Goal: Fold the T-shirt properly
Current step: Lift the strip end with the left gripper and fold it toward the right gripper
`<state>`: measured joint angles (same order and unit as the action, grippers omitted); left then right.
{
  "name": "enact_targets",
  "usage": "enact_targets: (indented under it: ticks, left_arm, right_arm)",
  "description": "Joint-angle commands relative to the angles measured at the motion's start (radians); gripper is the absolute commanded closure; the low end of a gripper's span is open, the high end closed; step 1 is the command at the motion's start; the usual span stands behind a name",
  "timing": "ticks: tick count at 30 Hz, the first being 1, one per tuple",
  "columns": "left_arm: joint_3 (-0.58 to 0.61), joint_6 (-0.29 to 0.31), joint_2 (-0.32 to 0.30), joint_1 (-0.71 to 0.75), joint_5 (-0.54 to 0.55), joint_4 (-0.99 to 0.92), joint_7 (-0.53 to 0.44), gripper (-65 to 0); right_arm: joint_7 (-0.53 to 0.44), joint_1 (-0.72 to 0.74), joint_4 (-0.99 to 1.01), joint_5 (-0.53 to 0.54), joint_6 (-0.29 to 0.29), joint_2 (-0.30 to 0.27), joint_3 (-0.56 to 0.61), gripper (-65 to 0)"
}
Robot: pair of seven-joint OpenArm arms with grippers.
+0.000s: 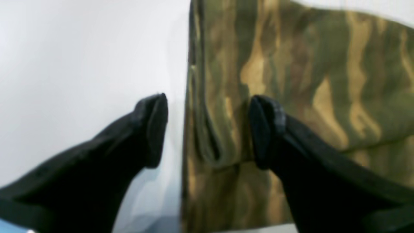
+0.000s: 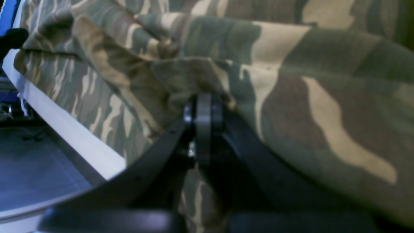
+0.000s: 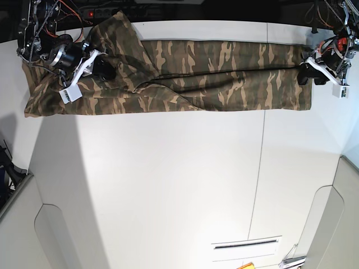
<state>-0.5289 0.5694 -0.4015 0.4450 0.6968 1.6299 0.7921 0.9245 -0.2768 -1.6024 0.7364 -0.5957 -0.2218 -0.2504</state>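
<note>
The camouflage T-shirt (image 3: 213, 75) lies stretched in a long band across the far side of the white table (image 3: 168, 185). At its right end in the base view, my left gripper (image 3: 303, 73) stands open. In the left wrist view the left gripper (image 1: 208, 129) straddles the T-shirt's (image 1: 307, 81) edge, with one finger over bare table, the other over cloth and a folded hem between them. At the other end, my right gripper (image 3: 111, 72) is shut on a bunched fold. The right wrist view shows the right gripper (image 2: 203, 106) pinching the T-shirt (image 2: 291, 97), whose cloth drapes over the fingers.
The table's far edge (image 2: 64, 129) runs close beside the right gripper, with dark floor below it. Cables and arm mounts (image 3: 39, 22) crowd the back left corner. A seam (image 3: 262, 168) crosses the table's right part, and a slot (image 3: 244, 245) sits near the front.
</note>
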Motion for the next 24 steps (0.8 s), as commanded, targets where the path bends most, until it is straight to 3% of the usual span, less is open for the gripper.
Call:
enact_targets:
  ticks: [1, 4, 8, 10, 12, 17, 24]
  left_arm:
    - [-0.005, 0.020, -0.014, 0.002, 0.013, 0.007, 0.022, -42.1]
    - [-0.003, 0.024, -0.007, 0.002, 0.050, 0.007, 0.021, -42.1]
    - [0.000, 0.116, 0.021, 0.002, 0.119, 0.007, 0.063, -42.0]
    - [0.000, 0.128, 0.035, 0.002, 0.138, 0.007, 0.077, -41.4]
    - [0.000, 0.127, 0.042, 0.002, 0.140, 0.007, 0.076, -33.4]
    - [-0.001, 0.127, 0.044, 0.002, 0.140, 0.007, 0.043, -0.2]
    - [-0.001, 0.128, 0.043, 0.001, 0.142, 0.032, -0.002, 0.0]
  right_arm:
    - [-0.001, 0.005, -0.011, 0.013, -0.003, -0.011, -0.003, 0.0]
    - [-0.001, 0.005, -0.011, 0.017, -0.003, -0.010, -0.003, 0.0]
    - [0.000, 0.005, -0.011, 0.047, -0.003, -0.010, -0.003, 0.0]
    - [0.000, 0.005, -0.011, 0.050, -0.003, -0.010, -0.003, 0.0]
    - [0.000, 0.005, -0.011, 0.050, -0.003, -0.011, -0.003, 0.0]
    - [0.000, 0.005, -0.011, 0.050, -0.003, -0.011, -0.003, 0.0]
    - [0.020, 0.005, -0.031, 0.107, -0.003, -0.010, -0.011, 0.0]
